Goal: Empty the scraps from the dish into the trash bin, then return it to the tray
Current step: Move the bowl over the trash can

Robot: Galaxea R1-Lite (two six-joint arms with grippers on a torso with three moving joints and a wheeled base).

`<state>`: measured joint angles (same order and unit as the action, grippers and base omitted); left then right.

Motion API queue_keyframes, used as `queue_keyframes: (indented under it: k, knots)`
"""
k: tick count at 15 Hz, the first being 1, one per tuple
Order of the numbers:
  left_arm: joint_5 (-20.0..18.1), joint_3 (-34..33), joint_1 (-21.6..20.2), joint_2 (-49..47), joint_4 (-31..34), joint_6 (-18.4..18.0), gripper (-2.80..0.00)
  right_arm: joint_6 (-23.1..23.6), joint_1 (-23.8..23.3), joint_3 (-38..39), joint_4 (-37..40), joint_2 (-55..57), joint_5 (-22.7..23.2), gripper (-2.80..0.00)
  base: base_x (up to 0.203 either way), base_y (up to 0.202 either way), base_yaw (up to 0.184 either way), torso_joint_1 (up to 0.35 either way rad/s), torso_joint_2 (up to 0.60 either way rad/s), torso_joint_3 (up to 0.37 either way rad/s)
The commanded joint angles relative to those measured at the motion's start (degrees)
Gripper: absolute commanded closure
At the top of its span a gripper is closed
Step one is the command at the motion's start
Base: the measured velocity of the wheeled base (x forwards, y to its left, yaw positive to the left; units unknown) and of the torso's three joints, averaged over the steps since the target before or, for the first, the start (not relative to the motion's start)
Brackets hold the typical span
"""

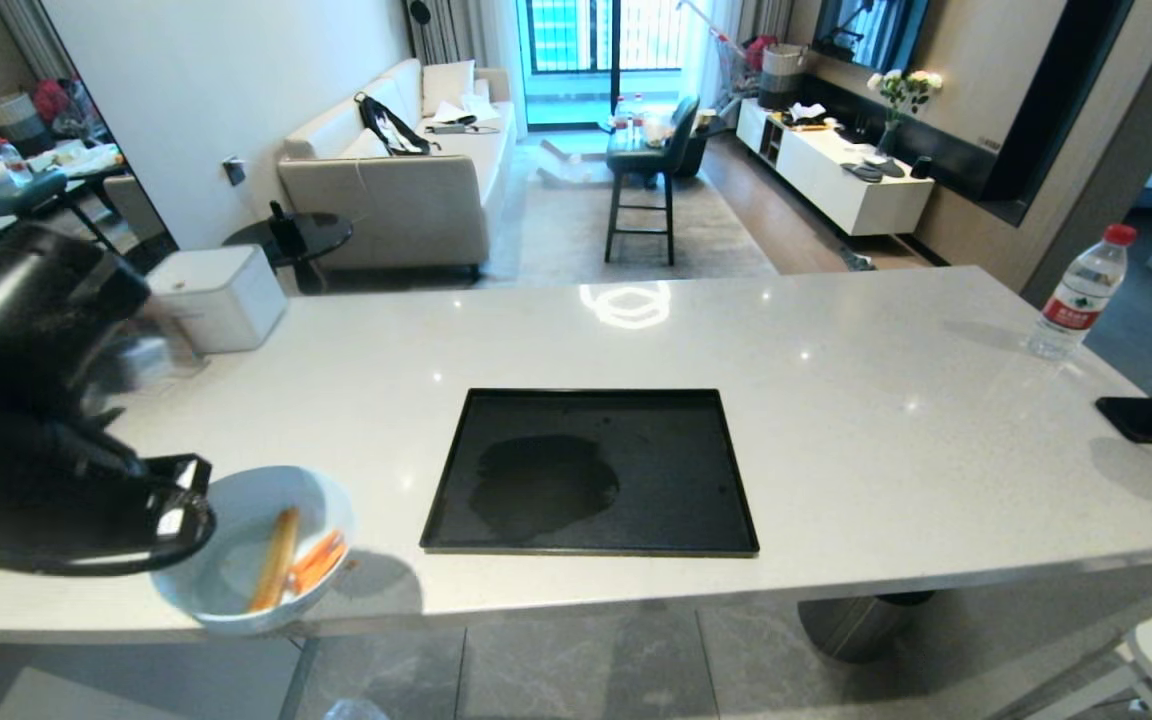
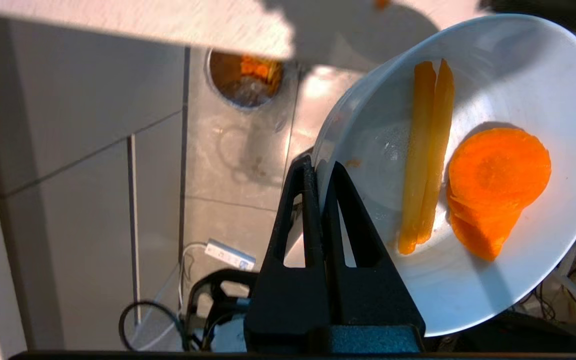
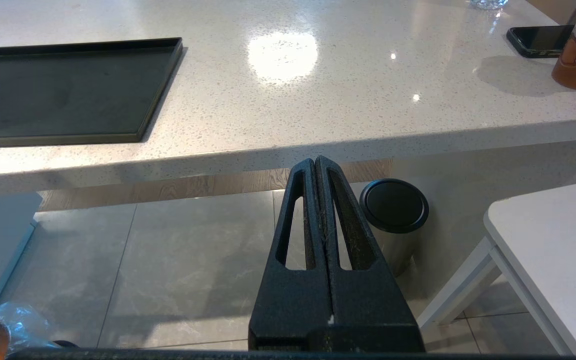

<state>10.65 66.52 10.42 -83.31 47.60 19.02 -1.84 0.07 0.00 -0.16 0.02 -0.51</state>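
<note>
Head view: the left gripper [image 1: 171, 510] pinched the rim of the dish [image 1: 254, 548] at the near left corner of the white counter [image 1: 836, 420], with the bowl overhanging the counter's front edge. The scraps [image 1: 294, 562], yellow and orange sticks, lay inside the bowl. The black tray [image 1: 591, 472] sat flat on the counter to the right of the dish, well apart from it, and bore only a dull smear on its floor. A water bottle [image 1: 1078, 293], a dark phone [image 1: 1151, 418] and a white box [image 1: 219, 297] stood on the counter away from the tray.

Left wrist view: the two black fingers [image 2: 313, 200] were pressed together on the edge of the dish [image 2: 493, 280], one finger on each side of the wall. The dish was tilted. Two yellow sticks and a stack of orange slices made up the scraps [image 2: 468, 170] and rested against the inner wall. Beyond the counter's edge, down on the tiled floor [image 2: 93, 125], the trash bin [image 2: 245, 77] showed its round coppery inside with orange pieces in it; it was not directly beneath the dish.

Right wrist view: the right gripper [image 3: 316, 165] hung below counter height with its fingers closed flat against each other and nothing between them. Behind it stood a grey steel can with a black lid [image 3: 394, 210], and the tray [image 3: 68, 90] lay on the counter above.
</note>
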Motion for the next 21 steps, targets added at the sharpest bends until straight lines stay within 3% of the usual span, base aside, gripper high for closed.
queue_keyframes:
  k: [1, 13, 21]
  knots:
    - [0.05, -6.34, -3.25, 7.86, 0.21, 0.09, 0.00, 0.00, 0.01, 0.00, -0.02, -0.02, -0.01, 0.00, 0.000, 0.000, 0.000, 0.000, 0.00, 0.000]
    - [-0.01, -23.64, -4.81, 22.93, 0.20, 0.40, 0.00, 0.00, 0.01, -0.06, -0.02, -0.02, -0.01, 0.00, 0.000, 0.000, 0.000, 0.000, 0.00, 0.000]
    - [-0.16, -26.00, -4.80, 24.85, 0.12, 0.41, 0.00, 0.00, 0.01, -0.06, -0.02, -0.02, -0.01, 0.00, 0.000, 0.000, 0.000, 0.000, 0.00, 0.000]
